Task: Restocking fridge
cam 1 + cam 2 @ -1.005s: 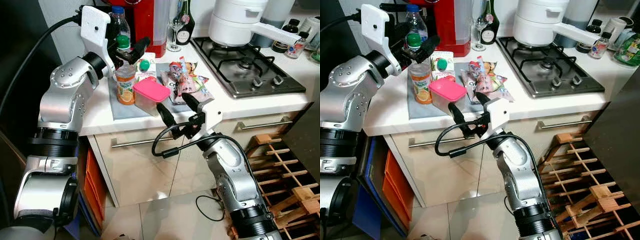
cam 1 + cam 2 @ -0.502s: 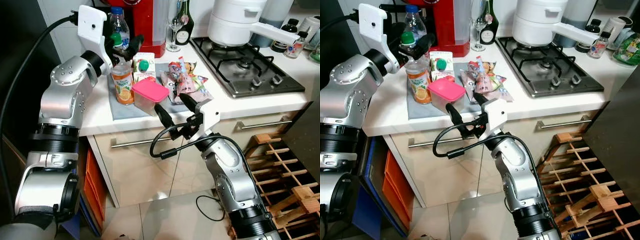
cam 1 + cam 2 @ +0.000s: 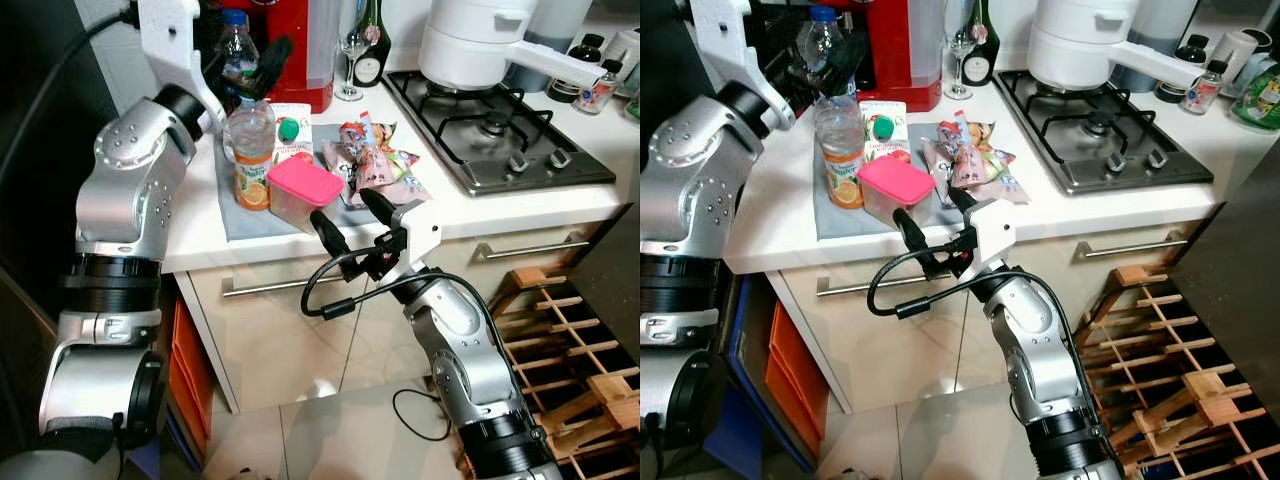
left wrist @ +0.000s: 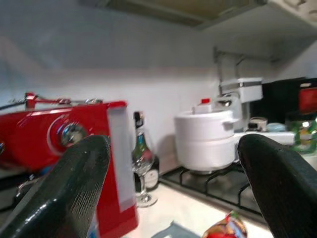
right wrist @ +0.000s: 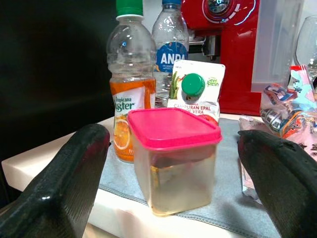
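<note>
Currently, the pink-lidded container (image 5: 173,161) is located on a grey mat (image 3: 245,215) near the front edge of the counter (image 3: 520,205), with the orange juice bottle (image 3: 251,150) just beside it. The right gripper (image 3: 352,221) is held just in front of the counter edge, fingers spread, facing the container. The left gripper (image 3: 250,60) is raised above the juice bottle, fingers spread, gripping nothing.
</note>
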`<state>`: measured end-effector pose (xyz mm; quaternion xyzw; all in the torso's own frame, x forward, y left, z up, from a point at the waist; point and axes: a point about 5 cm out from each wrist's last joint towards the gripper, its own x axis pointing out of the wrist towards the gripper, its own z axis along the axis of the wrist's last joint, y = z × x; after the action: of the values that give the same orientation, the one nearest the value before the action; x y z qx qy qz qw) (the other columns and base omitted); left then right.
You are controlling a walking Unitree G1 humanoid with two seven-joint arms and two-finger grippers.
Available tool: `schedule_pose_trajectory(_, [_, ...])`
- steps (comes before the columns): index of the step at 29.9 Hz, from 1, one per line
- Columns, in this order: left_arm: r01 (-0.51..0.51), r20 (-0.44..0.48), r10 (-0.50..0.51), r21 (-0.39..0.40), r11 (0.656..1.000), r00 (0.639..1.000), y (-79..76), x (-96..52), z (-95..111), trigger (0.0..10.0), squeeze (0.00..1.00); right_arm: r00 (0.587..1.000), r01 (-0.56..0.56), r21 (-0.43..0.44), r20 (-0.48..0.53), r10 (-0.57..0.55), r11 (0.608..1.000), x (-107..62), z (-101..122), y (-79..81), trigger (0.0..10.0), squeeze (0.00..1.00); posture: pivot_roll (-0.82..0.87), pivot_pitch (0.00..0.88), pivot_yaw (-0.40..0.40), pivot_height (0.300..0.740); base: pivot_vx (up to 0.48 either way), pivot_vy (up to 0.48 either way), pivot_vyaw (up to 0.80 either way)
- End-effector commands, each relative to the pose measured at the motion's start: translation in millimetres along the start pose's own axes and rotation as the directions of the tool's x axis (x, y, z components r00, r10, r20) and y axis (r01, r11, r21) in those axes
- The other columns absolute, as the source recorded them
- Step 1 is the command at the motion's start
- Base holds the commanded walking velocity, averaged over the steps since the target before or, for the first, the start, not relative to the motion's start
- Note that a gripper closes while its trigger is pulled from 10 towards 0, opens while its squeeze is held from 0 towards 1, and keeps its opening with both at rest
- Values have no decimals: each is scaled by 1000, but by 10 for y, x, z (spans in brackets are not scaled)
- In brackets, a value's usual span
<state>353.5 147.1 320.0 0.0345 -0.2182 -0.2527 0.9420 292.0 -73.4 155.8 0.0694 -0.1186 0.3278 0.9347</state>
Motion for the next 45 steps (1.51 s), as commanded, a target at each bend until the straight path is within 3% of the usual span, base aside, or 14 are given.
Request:
schedule_pose_trajectory(1, [23, -3, -23, -5, 1000, 1000, -40, -7, 5, 10000, 0, 1000, 1, -11, 2, -1, 1000, -19, 4, -15, 10000, 0, -31, 0, 13, 740, 0, 0, 0])
schedule_pose_trajectory(3, [26, -7, -26, -4, 1000, 1000, -45, -17, 3, 10000, 0, 1000, 2, -11, -1, -2, 1000, -21, 0, -17, 10000, 0, -28, 0, 11, 740, 0, 0, 0])
schedule_pose_trajectory(12, [-48, -180, 40, -36, 998, 983, 47, -121, -289, 10000, 0, 1000, -2, -10, -6, 2, 1000, -27, -7, -18, 10000, 0, -31, 0, 10, 740, 0, 0, 0])
schedule_pose_trajectory(18, [-93, -227, 73, -78, 993, 971, 71, -142, -392, 10000, 0, 1000, -6, -12, -8, 6, 1000, -29, -4, -26, 10000, 0, -31, 0, 4, 740, 0, 0, 0])
schedule_pose_trajectory(21, [-108, -264, 70, -135, 985, 962, 53, -144, -471, 10000, 0, 1000, -8, -14, -11, 8, 1000, -28, -6, -27, 10000, 0, -31, 0, 3, 740, 0, 0, 0])
schedule_pose_trajectory(26, [-126, -307, 75, -149, 981, 949, 41, -136, -591, 10000, 0, 1000, -8, -14, -13, 8, 1000, -29, -7, -29, 10000, 0, -32, 0, 2, 740, 0, 0, 0])
schedule_pose_trajectory(27, [-140, -330, 87, -141, 980, 940, 52, -140, -634, 3412, 0, 1000, -8, -15, -14, 8, 1000, -29, -9, -29, 10000, 0, -33, 0, 2, 740, 0, 0, 0])
schedule_pose_trajectory(28, [-156, -349, 102, -132, 979, 932, 68, -146, -674, 667, 0, 1000, -8, -15, -15, 8, 1000, -28, -10, -29, 10000, 0, -33, 0, 2, 740, 0, 0, 0])
schedule_pose_trajectory(29, [-156, -349, 102, -132, 979, 932, 68, -146, -674, 667, 0, 1000, -8, -15, -15, 8, 1000, -28, -10, -29, 10000, 0, -33, 0, 2, 740, 0, 0, 0])
schedule_pose_trajectory(30, [-180, -374, 126, -112, 977, 919, 100, -155, -736, 0, 0, 1000, -8, -16, -16, 8, 1000, -28, -12, -29, 10000, 0, -34, 0, 3, 740, 0, 0, 0])
schedule_pose_trajectory(37, [-228, -435, 176, -70, 971, 883, 154, -229, -907, 0, 0, 1000, 0, -22, -22, 0, 1000, -29, -18, -49, 10000, 0, -39, 0, 4, 740, 0, 0, 0])
schedule_pose_trajectory(42, [-220, -446, 160, -87, 972, 881, 128, -245, -969, 0, 0, 1000, 2, -23, -25, -3, 1000, -33, -22, -56, 10000, 0, -38, 0, 1, 740, 0, 0, 0])
schedule_pose_trajectory(45, [-246, -452, 144, -177, 953, 881, 99, -244, -1014, 0, 0, 1000, 5, -24, -30, -6, 1000, -31, -28, -65, 10000, 0, -37, 0, 0, 740, 0, 0, 0])
